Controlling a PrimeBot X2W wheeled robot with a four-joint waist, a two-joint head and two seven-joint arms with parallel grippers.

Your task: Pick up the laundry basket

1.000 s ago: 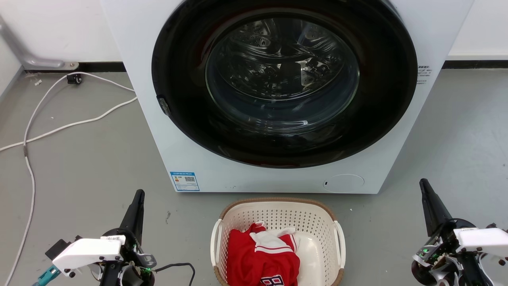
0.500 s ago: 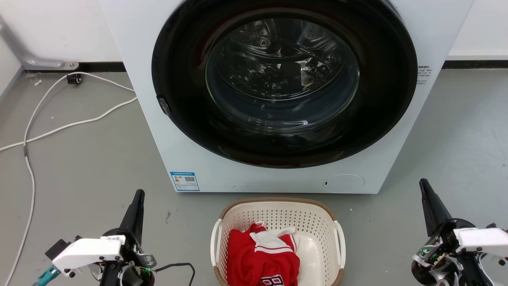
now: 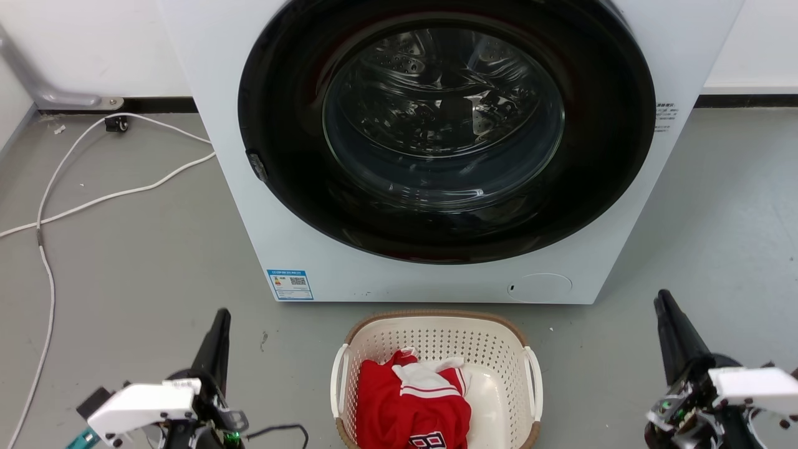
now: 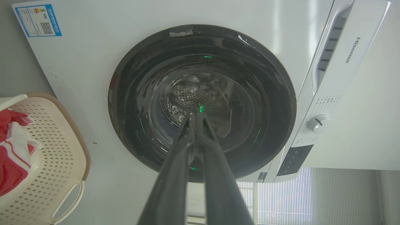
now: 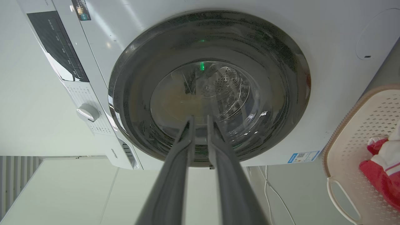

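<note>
The laundry basket (image 3: pixel 436 340), cream-white with perforated walls, a brown rim and white side handles, stands on the floor right in front of the washing machine. A red and white garment (image 3: pixel 411 405) lies inside it. My left gripper (image 3: pixel 221 315) is on the basket's left, well apart from it, fingers pointing up the view and shut with nothing between them. My right gripper (image 3: pixel 663 299) is just as far off on the right, its fingers close together and holding nothing. The left wrist view has the basket (image 4: pixel 62 150) at its left edge, and the right wrist view has the basket (image 5: pixel 359 131) at its right edge.
A white front-loading washing machine (image 3: pixel 262 237) with a dark round door (image 3: pixel 442 131) stands just behind the basket. White cables (image 3: pixel 93 199) trail over the grey floor at the left. A grey pipe (image 3: pixel 37 87) runs along the wall at the far left.
Both grippers have dropped slightly lower in the head view. The basket and the washing machine have stayed put.
</note>
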